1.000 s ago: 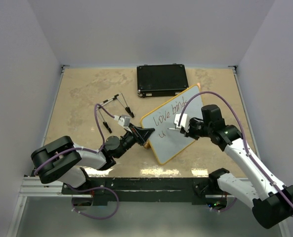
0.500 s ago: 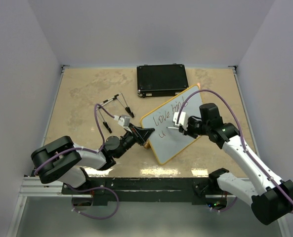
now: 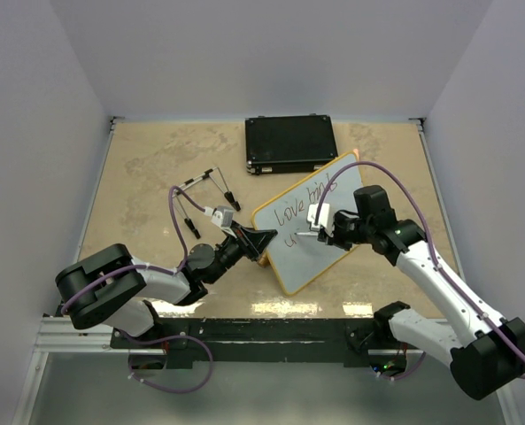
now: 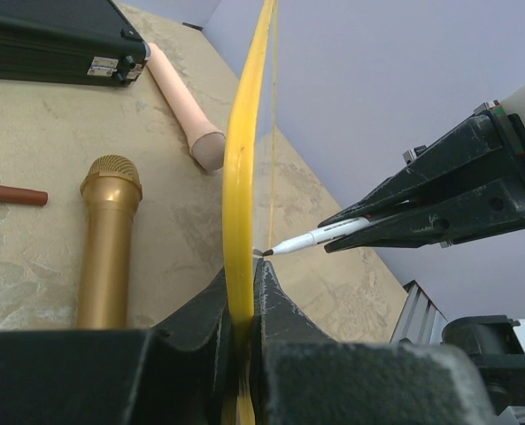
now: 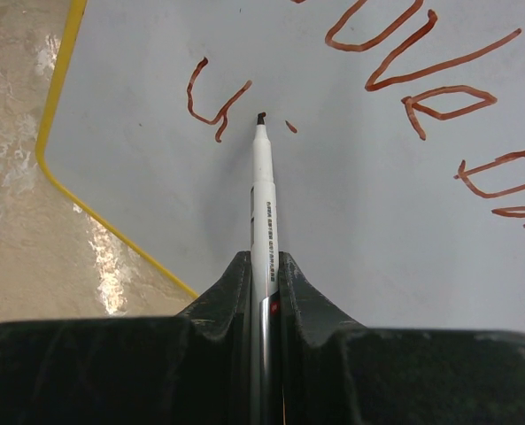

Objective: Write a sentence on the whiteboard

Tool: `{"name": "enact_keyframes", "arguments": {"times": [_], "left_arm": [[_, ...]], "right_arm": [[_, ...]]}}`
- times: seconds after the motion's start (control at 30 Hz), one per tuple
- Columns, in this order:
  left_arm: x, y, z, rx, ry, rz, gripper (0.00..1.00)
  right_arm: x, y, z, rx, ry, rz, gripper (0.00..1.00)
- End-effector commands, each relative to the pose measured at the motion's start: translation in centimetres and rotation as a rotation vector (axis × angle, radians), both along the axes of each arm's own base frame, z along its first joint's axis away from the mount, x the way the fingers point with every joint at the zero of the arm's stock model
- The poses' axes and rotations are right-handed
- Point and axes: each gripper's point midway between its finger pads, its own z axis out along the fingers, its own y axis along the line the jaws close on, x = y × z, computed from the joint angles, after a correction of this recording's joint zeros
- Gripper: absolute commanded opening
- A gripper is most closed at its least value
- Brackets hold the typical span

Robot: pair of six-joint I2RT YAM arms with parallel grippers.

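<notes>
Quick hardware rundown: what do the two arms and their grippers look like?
Same build on both: the left arm and right arm have white links, black joints and a purple cable looping along each. The left gripper and right gripper have matte black, tapered fingers.

On the whiteboard (image 3: 326, 251) you can read the sentence (image 3: 299, 205) as cursive handwriting in two slanted lines. The upper line gives "Love" and then a word beginning "bind", whose end you cannot make out from above; the lower line holds a single "u" with a short stroke just after it. The marker (image 5: 263, 204) carries a line of tiny print along its white barrel, too small for you to read, and the black case has silver metal latches on its edge.
</notes>
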Motion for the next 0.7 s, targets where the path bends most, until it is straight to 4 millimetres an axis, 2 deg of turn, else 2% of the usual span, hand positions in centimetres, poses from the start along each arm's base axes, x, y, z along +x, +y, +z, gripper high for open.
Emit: {"name": "enact_keyframes", "arguments": {"times": [0.0, 0.67], "left_arm": [[0.6, 1.0, -1.3, 0.105, -0.058, 0.046, 0.0], [0.5, 1.2, -1.3, 0.109, -0.062, 0.05, 0.0]], "right_arm": [[0.2, 0.1, 0.5, -0.008, -0.015, 0.014, 0.0], [1.0, -1.8, -0.7, -0.064, -0.016, -0.124, 0.0]]}}
